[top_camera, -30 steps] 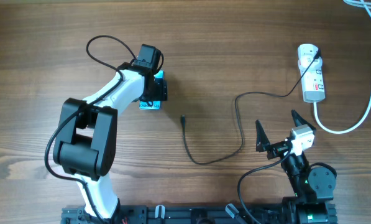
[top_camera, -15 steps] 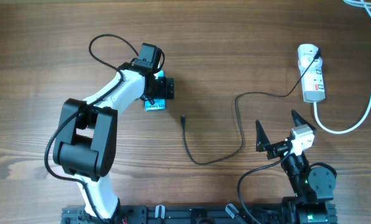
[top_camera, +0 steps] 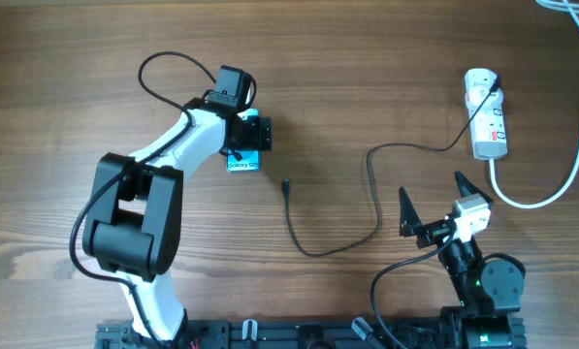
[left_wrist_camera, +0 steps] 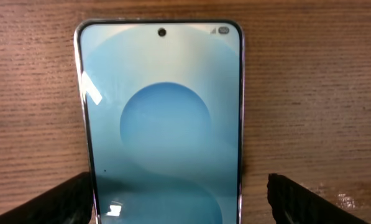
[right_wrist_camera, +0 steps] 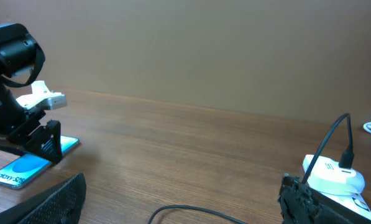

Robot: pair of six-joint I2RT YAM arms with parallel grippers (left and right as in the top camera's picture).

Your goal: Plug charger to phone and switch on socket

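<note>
Black and spread wide, the right jaws sit closest to the robot's base, at the end of the right arm (top_camera: 468, 247). They are open. Nothing is between them.

Just left of these jaws lies the charger (top_camera: 415, 146), a thin black cable. It bends in a big loop on the brown wooden worktop (top_camera: 367, 58). Its small connector (top_camera: 285, 186) lies loose on the wood, well to the left of the right jaws and near the left jaws. The connector is close to the phone (left_wrist_camera: 163, 124) but apart from it, so it is not plugged in.

A bit farther out, the left arm (top_camera: 197, 136) reaches over the phone, and the left jaws point down at it. The phone lies flat on the worktop between them with its turquoise screen up. The left jaws are open, with one jaw on each side of the phone. A strip of bare wood shows between the phone and one jaw. The other jaw is just beside the phone's edge, and I cannot tell if it touches. The end with the small words on it sticks out from under the jaws, on the side nearer the connector.

Farthest away is the white socket (top_camera: 486, 116), beyond the right jaws. The black cable runs up to it and goes into its far end. A thick white cord (top_camera: 525, 205) curls out from its near end, to the right of the right jaws.
</note>
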